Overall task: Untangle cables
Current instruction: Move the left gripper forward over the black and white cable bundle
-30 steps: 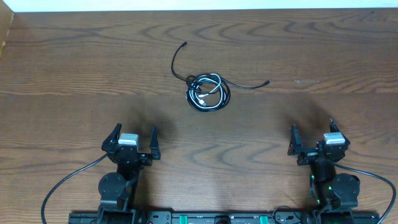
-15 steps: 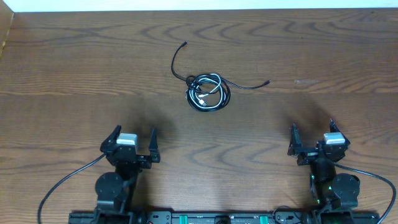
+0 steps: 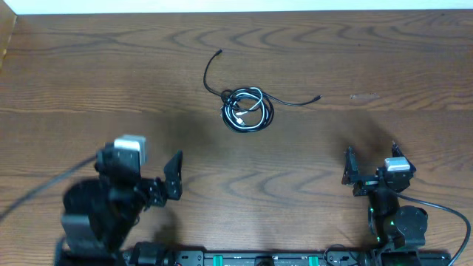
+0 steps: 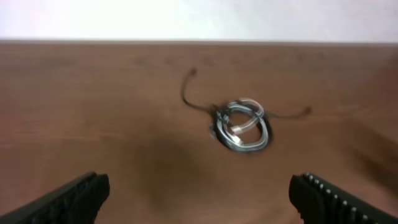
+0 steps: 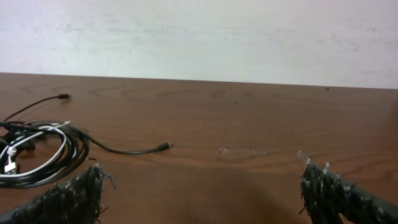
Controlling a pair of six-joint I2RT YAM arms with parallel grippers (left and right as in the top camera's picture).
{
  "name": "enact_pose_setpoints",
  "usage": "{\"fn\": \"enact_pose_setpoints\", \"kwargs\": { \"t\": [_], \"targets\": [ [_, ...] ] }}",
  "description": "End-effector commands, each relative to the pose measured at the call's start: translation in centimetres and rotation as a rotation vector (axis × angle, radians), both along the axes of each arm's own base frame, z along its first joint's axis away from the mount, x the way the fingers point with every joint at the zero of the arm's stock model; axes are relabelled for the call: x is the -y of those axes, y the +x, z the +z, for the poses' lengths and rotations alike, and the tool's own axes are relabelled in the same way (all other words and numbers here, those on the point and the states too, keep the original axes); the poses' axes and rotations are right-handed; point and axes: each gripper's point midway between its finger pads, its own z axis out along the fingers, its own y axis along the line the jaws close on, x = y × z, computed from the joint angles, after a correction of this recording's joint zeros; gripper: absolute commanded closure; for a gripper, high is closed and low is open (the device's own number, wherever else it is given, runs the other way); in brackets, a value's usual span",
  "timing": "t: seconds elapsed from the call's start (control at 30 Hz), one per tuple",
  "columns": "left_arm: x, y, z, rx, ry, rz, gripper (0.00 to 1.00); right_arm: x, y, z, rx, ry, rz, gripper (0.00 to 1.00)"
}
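Note:
The cables (image 3: 247, 108) lie in one tangled coil on the wooden table, black cords with a short white one wound inside. One black end trails up left (image 3: 210, 70) and another runs right to a small plug (image 3: 317, 98). The coil also shows in the left wrist view (image 4: 241, 124) and at the left edge of the right wrist view (image 5: 34, 152). My left gripper (image 3: 144, 177) is open and empty, raised and blurred, well below left of the coil. My right gripper (image 3: 371, 164) is open and empty, low at the front right.
Thick black cords run from the wrists of both grippers. A pale scuff (image 3: 363, 97) marks the table right of the coil. The table's far edge meets a white wall (image 5: 199, 37).
My left arm has lifted and swung left, and its image is now blurred. The right arm and the cables have not moved.

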Motion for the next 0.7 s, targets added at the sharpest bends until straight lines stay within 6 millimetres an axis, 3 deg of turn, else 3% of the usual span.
{"fn": "enact_pose_setpoints", "kwargs": {
  "t": [0.0,0.13,0.27,0.4,0.43,0.47,0.5,0.53,0.67],
  "targets": [
    [1.7,1.6,2.5,-0.085,-0.053,-0.079,0.02,0.0,0.0,-0.1,-0.002,-0.012,0.001,0.01],
    [2.0,3.9,2.3,-0.226,-0.050,-0.077,0.02,0.0,0.0,-0.1,-0.002,-0.012,0.001,0.01],
    [3.6,5.4,-0.6,-0.379,-0.102,-0.143,0.02,0.0,0.0,-0.1,-0.002,-0.012,0.001,0.01],
    [4.8,5.7,-3.8,-0.561,-0.156,-0.189,0.02,0.0,0.0,-0.1,-0.002,-0.012,0.001,0.01],
    [4.9,5.8,-4.7,-0.601,-0.157,-0.186,0.10,0.0,0.0,-0.1,-0.002,-0.012,0.001,0.01],
    [4.9,5.9,-5.6,-0.646,-0.158,-0.182,0.44,0.0,0.0,-0.1,-0.002,-0.012,0.001,0.01],
    [4.9,6.0,-6.6,-0.699,-0.164,-0.172,0.86,0.0,0.0,-0.1,-0.002,-0.012,0.001,0.01],
    [4.9,6.2,-7.2,-0.728,-0.171,-0.162,0.92,0.0,0.0,-0.1,-0.002,-0.012,0.001,0.01],
    [5.0,7.3,-10.1,-0.870,-0.221,-0.085,0.92,0.0,0.0,-0.1,-0.002,-0.012,0.001,0.01]
  ]
}}
